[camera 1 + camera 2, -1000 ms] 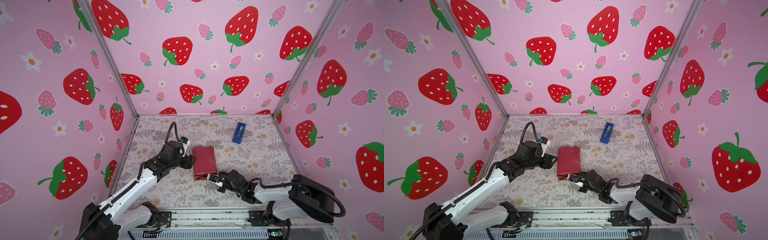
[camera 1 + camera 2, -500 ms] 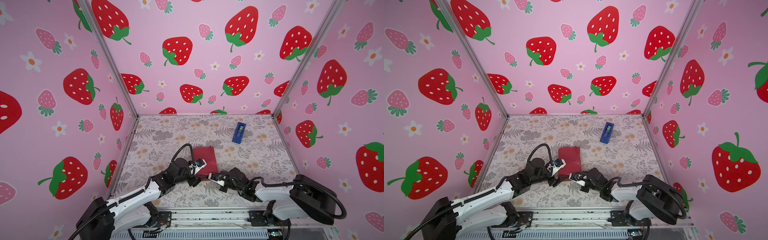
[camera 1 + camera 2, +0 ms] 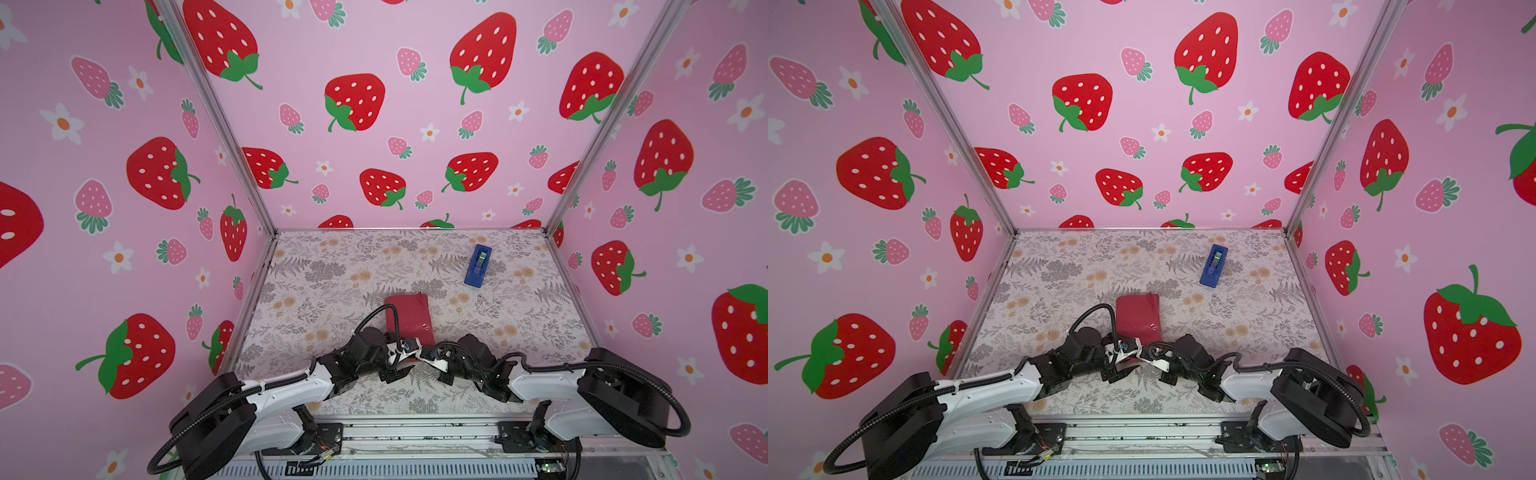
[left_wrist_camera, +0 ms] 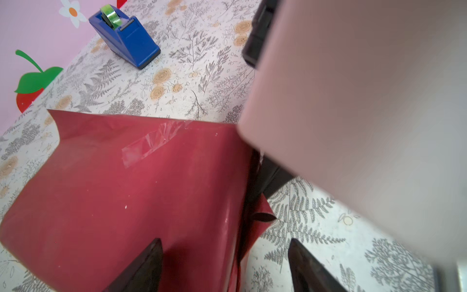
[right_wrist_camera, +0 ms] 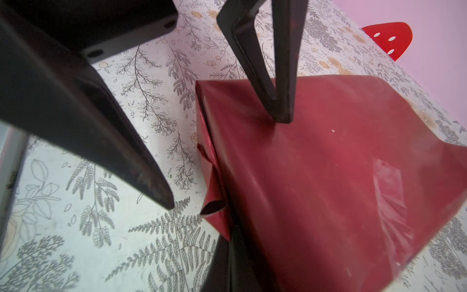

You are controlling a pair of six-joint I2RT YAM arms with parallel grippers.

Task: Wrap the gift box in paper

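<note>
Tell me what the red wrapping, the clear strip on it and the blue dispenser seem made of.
The paper: thin coated paper, it seems, maroon with a slight sheen; it creases sharply and curls at a loose flap. The strip: clear plastic tape, glossy and wrinkled, red showing through. The tape dispenser: probably moulded plastic, smooth blue faces with soft highlights.

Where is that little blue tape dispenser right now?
In both top views the tape dispenser stands alone toward the back right of the floral table, beyond the red paper.
</note>
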